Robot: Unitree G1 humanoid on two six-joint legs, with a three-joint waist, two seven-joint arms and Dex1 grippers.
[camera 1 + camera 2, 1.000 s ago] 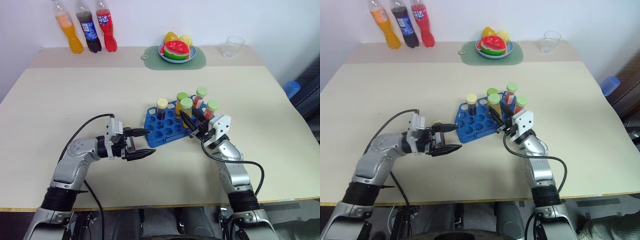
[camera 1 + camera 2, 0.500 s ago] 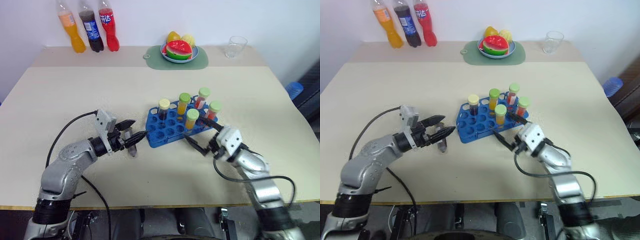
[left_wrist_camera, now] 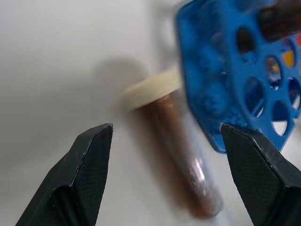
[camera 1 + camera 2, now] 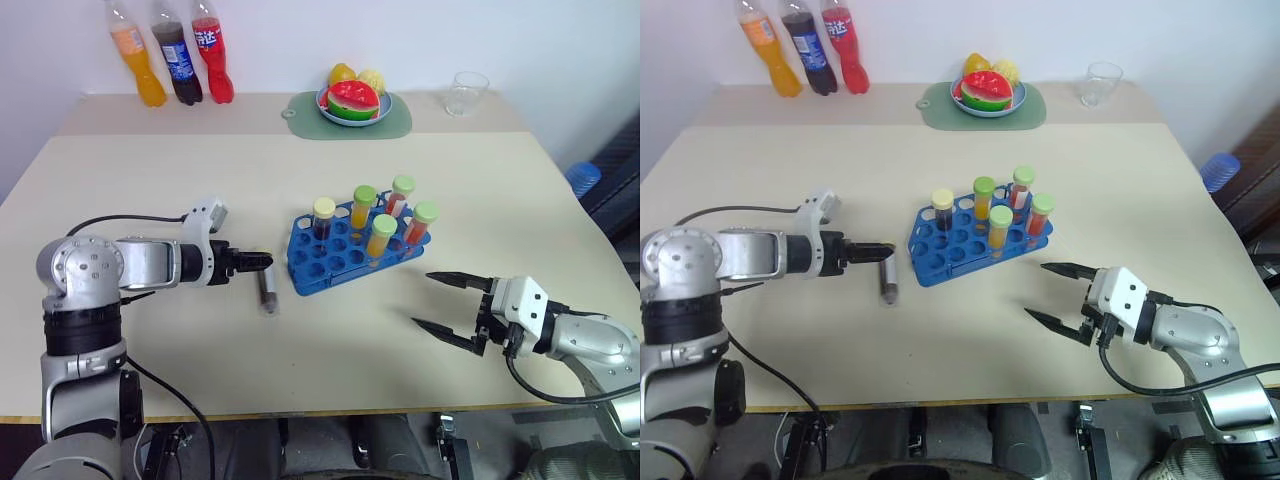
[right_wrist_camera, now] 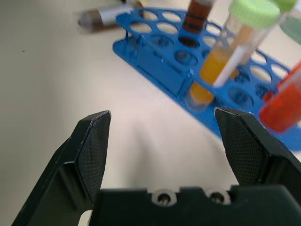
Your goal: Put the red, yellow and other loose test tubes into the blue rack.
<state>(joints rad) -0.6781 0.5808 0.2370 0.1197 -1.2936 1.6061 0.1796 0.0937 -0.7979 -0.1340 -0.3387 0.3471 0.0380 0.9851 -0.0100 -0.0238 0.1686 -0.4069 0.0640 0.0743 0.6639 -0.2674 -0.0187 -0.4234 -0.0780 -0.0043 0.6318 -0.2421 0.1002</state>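
The blue rack [image 4: 352, 252] stands near the middle of the tabletop [image 4: 300, 170], and five capped tubes stand upright in it. One with dark liquid and a pale-yellow cap [image 4: 324, 217] is at its left end. Two with yellow-orange liquid and green caps [image 4: 363, 205] [image 4: 382, 236] sit toward the middle. Two with red liquid and green caps [image 4: 401, 195] [image 4: 422, 222] are on the right side.

One loose tube [image 4: 267, 290] lies flat on the tabletop just beside the rack's left end. It holds dark brown liquid, and its pale cap [image 3: 150, 88] points toward the left claw (the left wrist view shows this cap close to the rack's corner).

The left claw [image 4: 262, 260] hangs just over the cap end of that lying tube. Its fingers stand apart with the tube between them in the left wrist view, and they grip nothing.

The right claw [image 4: 445, 307] is well off to the right of the rack, above bare tabletop. Its two fingers are spread wide and empty, pointing back toward the rack.

At the far edge stand three soda bottles [image 4: 181, 62], a green mat [image 4: 350, 118] carrying a plate of fruit [image 4: 354, 100], and a clear glass [image 4: 467, 92].
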